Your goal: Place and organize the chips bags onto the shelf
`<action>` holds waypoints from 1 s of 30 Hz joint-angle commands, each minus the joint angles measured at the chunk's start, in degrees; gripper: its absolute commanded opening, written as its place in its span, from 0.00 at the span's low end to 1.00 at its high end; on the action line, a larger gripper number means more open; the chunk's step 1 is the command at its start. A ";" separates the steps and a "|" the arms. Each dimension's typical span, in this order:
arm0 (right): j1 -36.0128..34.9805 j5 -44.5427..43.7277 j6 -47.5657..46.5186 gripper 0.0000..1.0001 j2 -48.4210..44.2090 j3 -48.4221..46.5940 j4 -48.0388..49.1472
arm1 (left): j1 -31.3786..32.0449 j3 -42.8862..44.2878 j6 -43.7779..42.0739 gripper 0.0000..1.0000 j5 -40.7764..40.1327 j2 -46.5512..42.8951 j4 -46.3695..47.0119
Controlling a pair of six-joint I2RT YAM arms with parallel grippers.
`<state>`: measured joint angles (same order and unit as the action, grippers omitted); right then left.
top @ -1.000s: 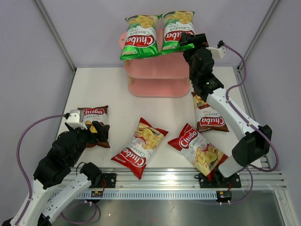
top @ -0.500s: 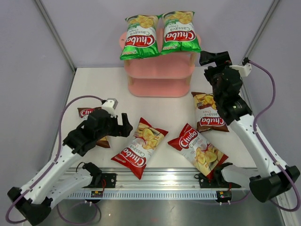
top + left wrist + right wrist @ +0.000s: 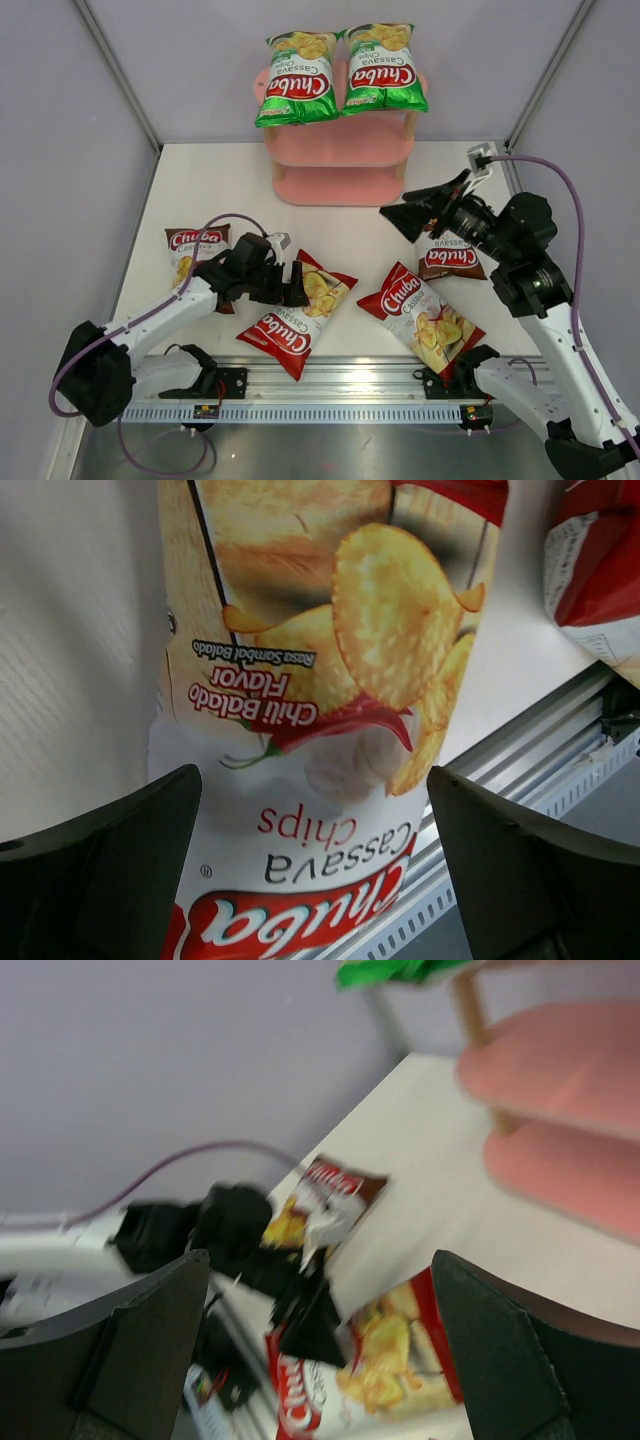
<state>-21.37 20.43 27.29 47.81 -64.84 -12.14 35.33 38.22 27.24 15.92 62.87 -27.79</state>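
Holds nothing in either hand, with the left hand [image 3: 297, 285] spread wide low over the left red bag [image 3: 297, 315] on the tabletop [image 3: 220, 180], the right hand [image 3: 400, 222] spread wide in the air by the right brown bag [image 3: 447, 258], the right red bag [image 3: 422, 318] and left brown bag [image 3: 190, 245] lying flat, and the left green bag [image 3: 296, 78] beside the right green bag [image 3: 379, 68] atop the shelf [image 3: 340, 150].

White table [image 3: 240, 190]; aluminium rail [image 3: 350, 375] along near edge.

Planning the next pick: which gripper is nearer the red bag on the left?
Left. The left gripper hovers over the far end of that red bag, jaws open on either side. The right gripper is off to the right, in front of the shelf.
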 commanded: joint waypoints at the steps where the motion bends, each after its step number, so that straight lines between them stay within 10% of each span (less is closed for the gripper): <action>1: 0.01 31.83 -2.61 0.99 0.27 4.27 0.87 | 0.09 -1.12 1.14 0.99 1.13 4.35 5.11; 11: 0.01 44.62 -0.66 0.99 -9.04 16.67 8.89 | 0.09 -6.66 4.66 0.97 6.31 12.09 17.93; 20: -0.08 41.19 0.05 0.99 -11.33 20.10 7.49 | 1.23 -10.97 13.62 0.40 -7.98 6.75 19.09; 30: -0.43 22.38 23.13 0.99 -2.47 36.94 27.65 | 1.32 -18.44 31.79 0.23 -24.18 -16.45 19.79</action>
<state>-21.39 50.04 37.54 41.65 -34.89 3.16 36.75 22.06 51.40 1.65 50.65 -7.20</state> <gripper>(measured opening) 0.993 0.377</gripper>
